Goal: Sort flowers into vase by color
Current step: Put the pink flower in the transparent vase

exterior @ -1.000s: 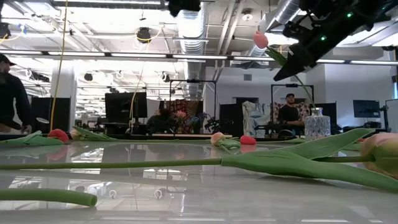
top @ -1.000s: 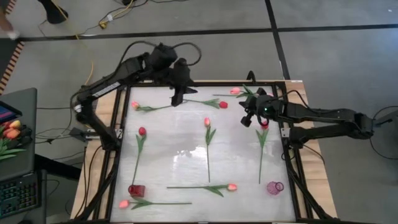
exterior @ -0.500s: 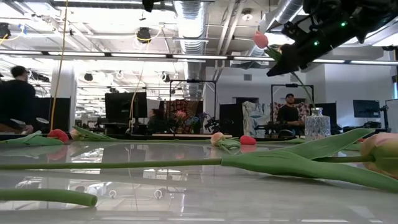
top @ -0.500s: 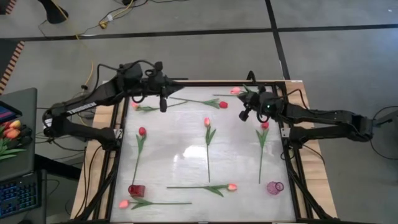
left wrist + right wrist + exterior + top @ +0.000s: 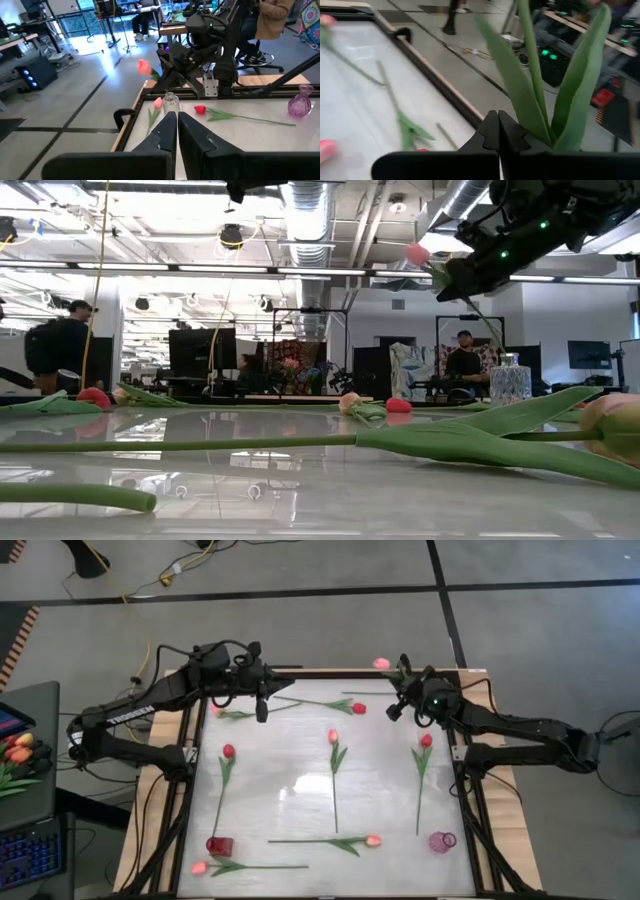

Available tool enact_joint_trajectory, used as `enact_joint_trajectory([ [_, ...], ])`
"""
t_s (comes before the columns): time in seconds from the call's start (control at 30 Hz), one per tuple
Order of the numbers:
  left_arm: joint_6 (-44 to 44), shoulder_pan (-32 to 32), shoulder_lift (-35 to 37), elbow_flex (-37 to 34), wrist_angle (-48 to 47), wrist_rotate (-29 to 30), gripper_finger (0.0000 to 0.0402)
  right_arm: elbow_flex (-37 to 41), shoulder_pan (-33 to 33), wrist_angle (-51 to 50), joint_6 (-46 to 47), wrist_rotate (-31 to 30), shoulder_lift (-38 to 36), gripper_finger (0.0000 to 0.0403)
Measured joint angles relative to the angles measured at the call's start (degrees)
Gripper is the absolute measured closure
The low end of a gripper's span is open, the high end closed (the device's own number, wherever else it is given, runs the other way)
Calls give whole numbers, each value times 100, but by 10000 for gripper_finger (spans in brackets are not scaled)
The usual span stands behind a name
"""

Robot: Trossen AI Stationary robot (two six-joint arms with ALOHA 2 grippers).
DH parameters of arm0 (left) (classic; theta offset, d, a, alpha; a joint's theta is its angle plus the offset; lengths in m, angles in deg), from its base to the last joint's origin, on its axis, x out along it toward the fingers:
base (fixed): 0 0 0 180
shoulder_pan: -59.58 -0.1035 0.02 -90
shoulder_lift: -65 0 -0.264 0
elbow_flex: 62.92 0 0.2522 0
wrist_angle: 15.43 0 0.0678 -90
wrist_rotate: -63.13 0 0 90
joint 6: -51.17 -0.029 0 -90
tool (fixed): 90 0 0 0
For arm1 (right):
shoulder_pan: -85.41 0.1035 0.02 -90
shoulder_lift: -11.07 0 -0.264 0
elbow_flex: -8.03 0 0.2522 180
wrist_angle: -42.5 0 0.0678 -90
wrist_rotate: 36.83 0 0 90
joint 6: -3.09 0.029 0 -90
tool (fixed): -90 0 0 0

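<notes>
My right gripper [image 5: 397, 706] is raised over the table's far right corner, shut on a pink tulip whose head [image 5: 381, 663] reaches past the far edge; the head [image 5: 418, 253] also shows in the low view. My left gripper [image 5: 262, 712] hangs shut and empty over the far left, beside a pink tulip [image 5: 228, 712]. Several more tulips lie flat on the table, among them a red one [image 5: 226, 780] and a pink one [image 5: 334, 770]. A red vase [image 5: 219, 846], a purple vase [image 5: 442, 841] and a clear vase [image 5: 170, 102] stand on the table. My right gripper pinches the tulip's stem [image 5: 522, 131] between its two fingers, just where the long green leaves [image 5: 580, 80] spring from it. The fingers reach nearly level toward the far edge. The tulip has its stem end in the clear vase and slants up and away, head uppermost.
The dark frame rail [image 5: 300, 671] runs along the far edge. A tray of orange-red tulips [image 5: 18, 755] sits off the table's left. People move in the room beyond [image 5: 60, 345].
My left gripper has drawn back toward the table's far left corner, then kept still. My right gripper has carried the pink tulip toward the far edge and tipped more level, so the head now hangs beyond the rail.
</notes>
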Motion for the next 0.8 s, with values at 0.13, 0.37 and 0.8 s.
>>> enact_joint_trajectory([
  [0.13, -77, 0, -2, 0, -24, 1, 397, 0, -16, -18, -37, -256, -2, 383],
  [0.37, -94, 0, -4, 0, -29, 8, 397, 0, -12, -52, -176, -945, -179, 383],
  [0.8, -97, 0, -7, 0, -29, 23, 397, -2, -12, -648, -121, -1587, -851, 383],
])
